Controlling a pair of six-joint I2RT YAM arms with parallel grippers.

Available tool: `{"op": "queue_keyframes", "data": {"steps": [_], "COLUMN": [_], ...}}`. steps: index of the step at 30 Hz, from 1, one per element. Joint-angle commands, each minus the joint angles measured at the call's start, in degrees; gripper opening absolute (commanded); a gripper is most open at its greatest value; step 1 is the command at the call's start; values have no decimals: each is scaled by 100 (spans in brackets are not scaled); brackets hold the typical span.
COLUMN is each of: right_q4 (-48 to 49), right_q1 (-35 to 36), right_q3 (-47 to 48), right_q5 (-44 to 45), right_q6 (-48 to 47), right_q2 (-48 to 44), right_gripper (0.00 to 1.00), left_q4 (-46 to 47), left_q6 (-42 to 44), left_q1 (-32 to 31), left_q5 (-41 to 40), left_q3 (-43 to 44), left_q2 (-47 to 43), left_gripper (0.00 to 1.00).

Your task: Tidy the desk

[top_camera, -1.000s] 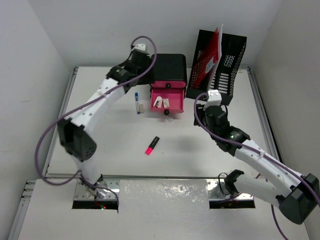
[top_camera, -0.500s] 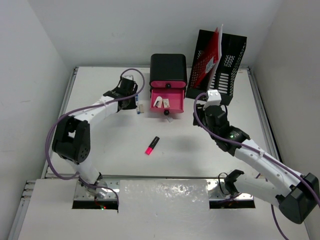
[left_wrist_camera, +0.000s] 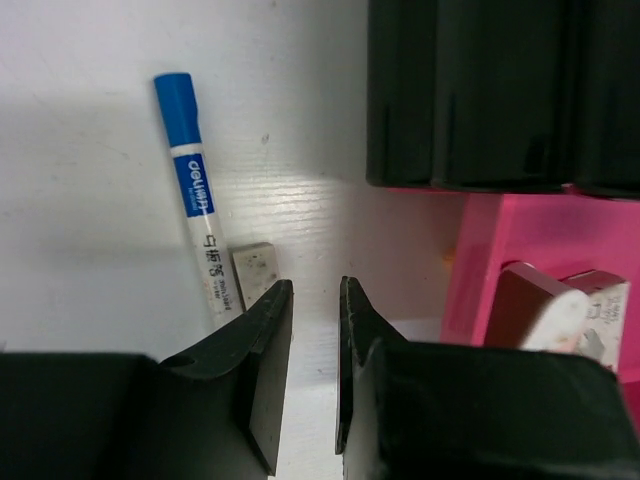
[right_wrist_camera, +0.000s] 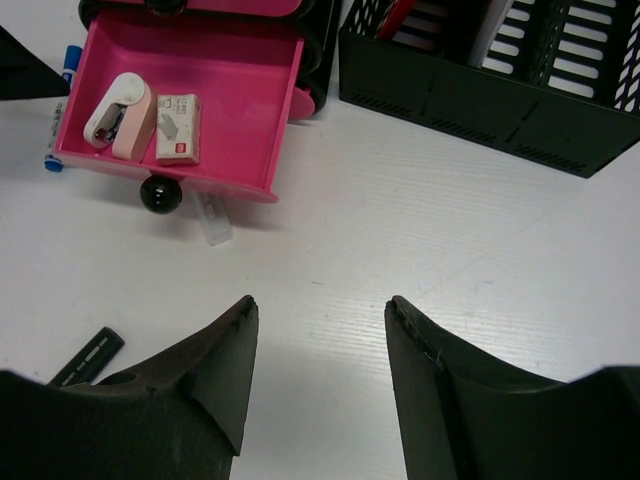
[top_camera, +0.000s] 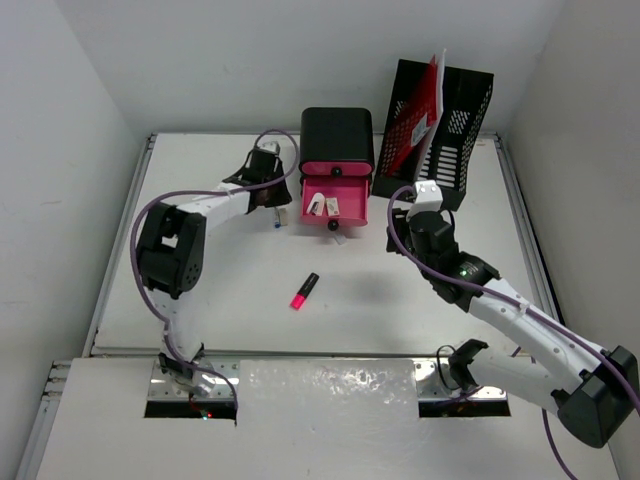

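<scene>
Though invisible overhead, grey block (left_wrist_camera: 252, 267) beside blue marker (left_wrist_camera: 195, 210) by left hand (left_wrist_camera: 312, 290).

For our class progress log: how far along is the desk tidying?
Done: stapler and small box lie in the open pink drawer. In hand: nothing; left gripper is beside the blue marker, not around it; right gripper open, empty. Left: marker, pink highlighter, closing the drawer.

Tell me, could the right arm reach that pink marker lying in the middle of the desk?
Probably yes. The pink marker lies alone on the bare desk, with nothing beside or over it. The right fingers stand open and empty not far to its side, with only clear desk between.
</scene>
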Motion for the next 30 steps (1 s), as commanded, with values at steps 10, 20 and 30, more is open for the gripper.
{"op": "queue_keyframes", "data": {"steps": [10,20,30], "right_q4": [92,259,163], "right_q1": [18,27,18], "right_q3": [203,343,501], "right_q5": [42,-222,-240], "right_q6": [22,57,13], "right_q2": [191,516,587], "right_gripper": [52,52,52], "left_q4": [299,-843,-879], "left_q6": [-262,-236,-544], "left_q1": [46,46,46], "left_q5": [-96,-2155,-2366], "left_q3": [431,1106,1564], "left_q2": [40,178,926], "left_gripper": [24,72,70]}}
